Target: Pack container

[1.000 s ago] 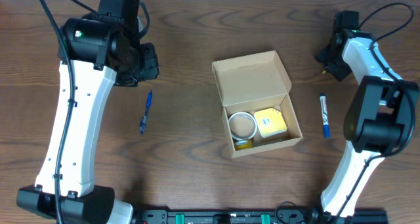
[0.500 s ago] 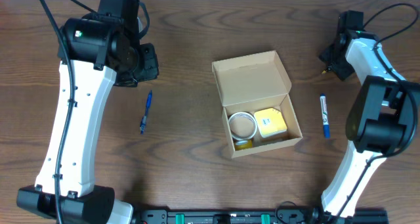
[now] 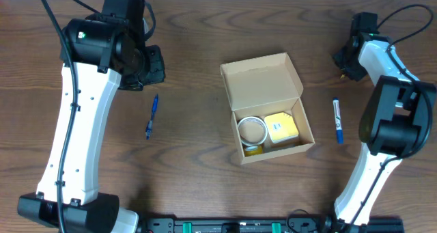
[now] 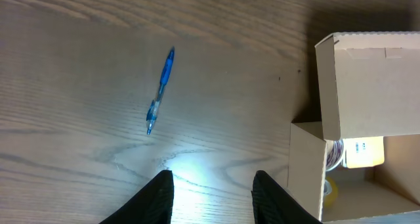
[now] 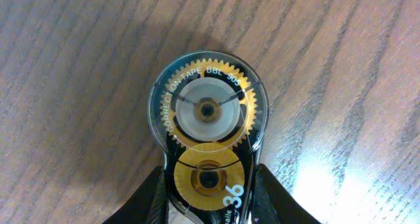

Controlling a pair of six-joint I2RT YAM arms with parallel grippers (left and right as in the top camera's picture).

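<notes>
The container, a tan cardboard box, stands open at the table's middle with its lid flap up; the left wrist view shows it at the right. Inside lie a tape roll and a yellow item. My right gripper is at the far right of the table, shut on a clear correction tape dispenser with gold gears that lies on the wood. My left gripper hangs open over bare wood, left of the box, holding nothing.
A blue pen lies left of the box, ahead of the left gripper. A blue-and-white marker lies right of the box, near the right arm's elbow.
The right wrist has shifted slightly to the right at the table's far right. The left arm, the box and both pens have not moved.
</notes>
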